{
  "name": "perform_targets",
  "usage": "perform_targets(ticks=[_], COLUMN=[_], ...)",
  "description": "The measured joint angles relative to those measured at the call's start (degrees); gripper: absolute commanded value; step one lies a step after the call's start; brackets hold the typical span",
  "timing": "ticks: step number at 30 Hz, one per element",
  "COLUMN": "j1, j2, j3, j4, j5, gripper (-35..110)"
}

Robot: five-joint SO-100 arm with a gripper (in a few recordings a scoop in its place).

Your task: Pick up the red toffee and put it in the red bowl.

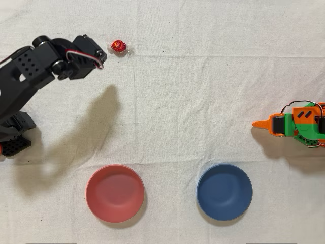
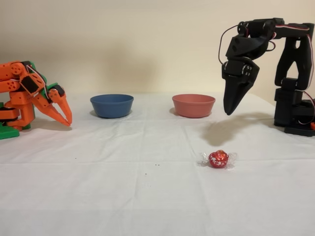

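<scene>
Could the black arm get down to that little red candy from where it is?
Probably yes: the gripper hangs above the cloth beside the red toffee, which lies alone with nothing between them.

Bright, even light; soft shadows on cloth (image 1: 167,101), pics sharp.

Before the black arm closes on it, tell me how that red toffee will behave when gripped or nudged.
The red toffee looks round, so a nudge would probably roll it across the cloth. Its shiny wrapper may slip between the fingers. The clear twisted ends look thin and would likely crumple, so squeeze the body. It seems tiny beside the red bowl, so probably light. The gripper hangs above the cloth, apparently shut.
</scene>
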Motion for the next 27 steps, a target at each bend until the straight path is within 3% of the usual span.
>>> perform_targets(ticks=[7, 23, 27], j1=[-0.1, -3.8, -4.7], j2=[-4.7, -13.5, -14.1], j3=[-2.0, -8.6, -8.8], j4=[-2.5, -3.7, -4.7], j5=[-4.2, -0.9, 0.3], gripper=[2, 1, 7])
